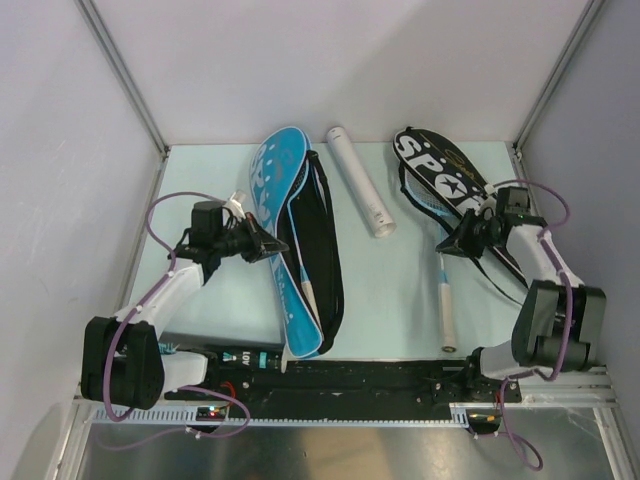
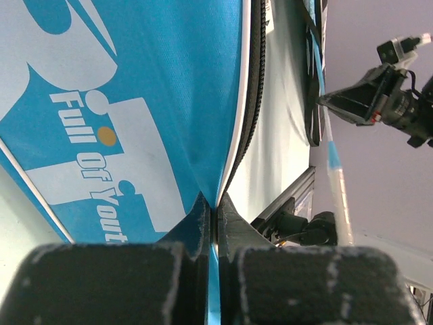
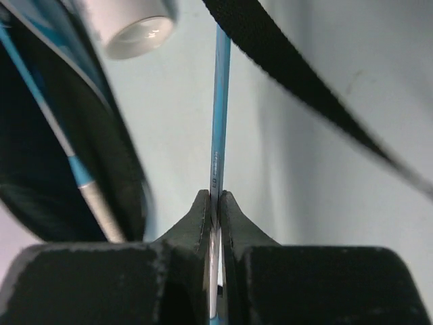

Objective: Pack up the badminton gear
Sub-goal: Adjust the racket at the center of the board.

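Note:
A blue racket cover lies left of centre, opened, with a racket handle inside its black half. My left gripper is shut on the edge of the blue flap; the left wrist view shows the jaws pinching that blue fabric. A black "SPORT" cover lies at the right. My right gripper is shut on the thin blue shaft of a racket whose white handle points toward the near edge. A white shuttle tube lies between the covers.
The black cover's strap runs across the mat beside the shaft. The tube's open end shows near the right wrist. Grey walls close the table on three sides, and a black rail runs along the near edge.

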Available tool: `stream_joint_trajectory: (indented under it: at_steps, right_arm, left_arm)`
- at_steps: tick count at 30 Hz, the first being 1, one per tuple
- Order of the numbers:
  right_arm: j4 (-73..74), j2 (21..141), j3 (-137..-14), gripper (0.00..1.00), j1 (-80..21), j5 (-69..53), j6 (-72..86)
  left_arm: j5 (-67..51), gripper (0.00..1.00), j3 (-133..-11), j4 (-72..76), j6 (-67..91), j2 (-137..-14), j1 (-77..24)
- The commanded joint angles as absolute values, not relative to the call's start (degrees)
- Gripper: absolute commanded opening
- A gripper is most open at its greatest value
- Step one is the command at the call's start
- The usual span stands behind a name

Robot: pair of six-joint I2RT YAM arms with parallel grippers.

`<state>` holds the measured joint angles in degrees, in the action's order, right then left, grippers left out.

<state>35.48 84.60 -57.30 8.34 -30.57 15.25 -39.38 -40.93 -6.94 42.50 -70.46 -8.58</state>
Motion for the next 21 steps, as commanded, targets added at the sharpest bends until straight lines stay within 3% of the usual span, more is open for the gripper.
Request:
stream_joint_trajectory:
  at_steps: [1, 21]
  right_arm:
    - [27.87, 77.55, -53.58, 0.0, 10.06, -44.12, 24.64]
    - [16.24, 51.23, -34.31, 0.0, 2.57, -40.94, 41.32]
  left_arm:
    - [-38.78, 0.0, -41.34, -4.29, 42.09, -68.45, -7.73]
    - [-35.73, 0.0, -44.21, -4.39, 43.3, -71.22, -7.71]
